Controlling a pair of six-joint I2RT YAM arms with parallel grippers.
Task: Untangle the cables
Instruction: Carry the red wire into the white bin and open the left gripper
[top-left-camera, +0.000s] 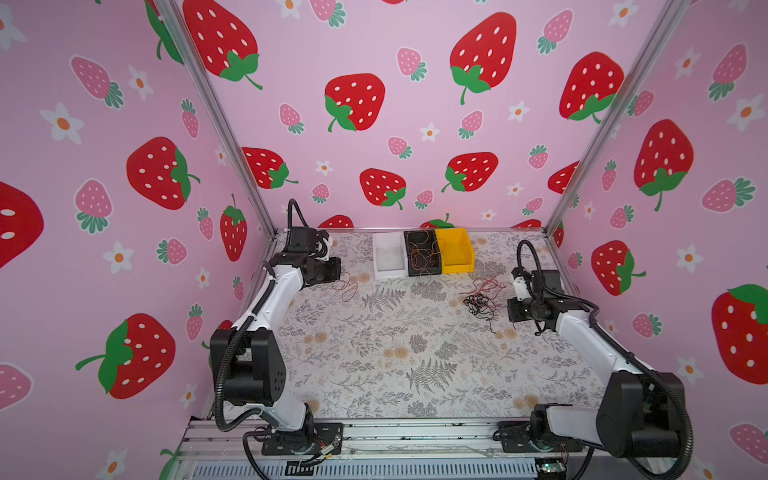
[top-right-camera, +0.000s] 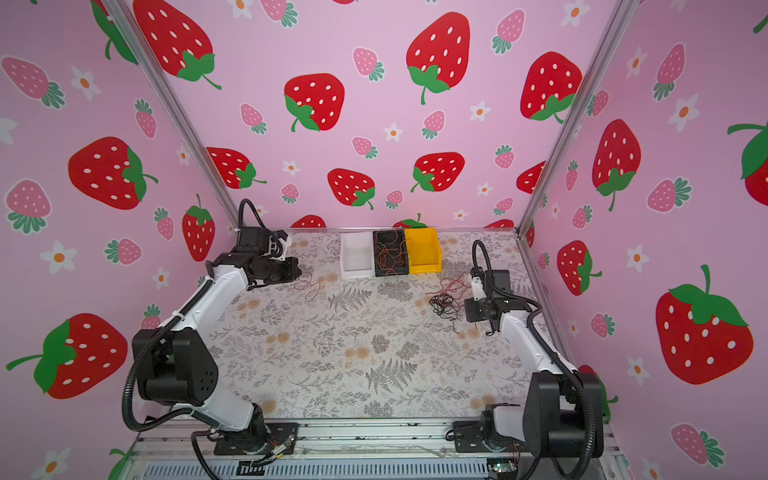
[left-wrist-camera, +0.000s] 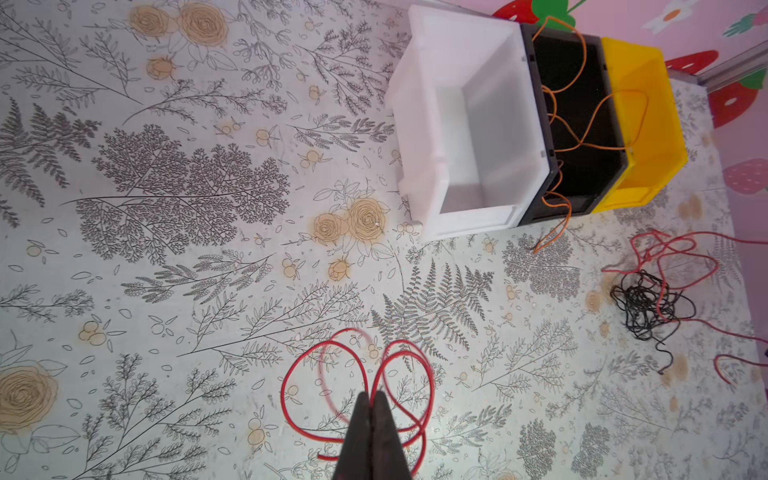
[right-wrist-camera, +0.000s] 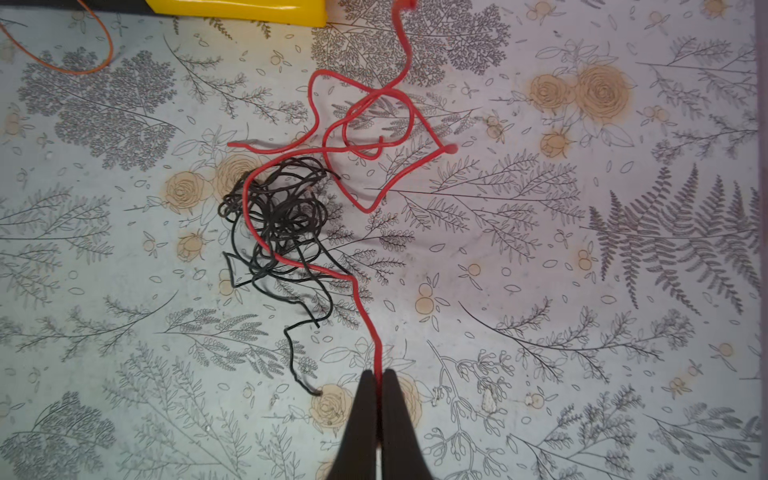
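Floral tabletop (top-left-camera: 395, 353) inside strawberry-papered walls (top-left-camera: 374, 62), cables (top-left-camera: 482, 299) lying partly separated.
Right gripper (right-wrist-camera: 378, 374) pinches a red cable (right-wrist-camera: 377, 357) that runs left through the black tangle (right-wrist-camera: 274, 216) just beside it. Far left, the left gripper (left-wrist-camera: 371, 395) pinches a separate red coil (left-wrist-camera: 284, 390), well apart.
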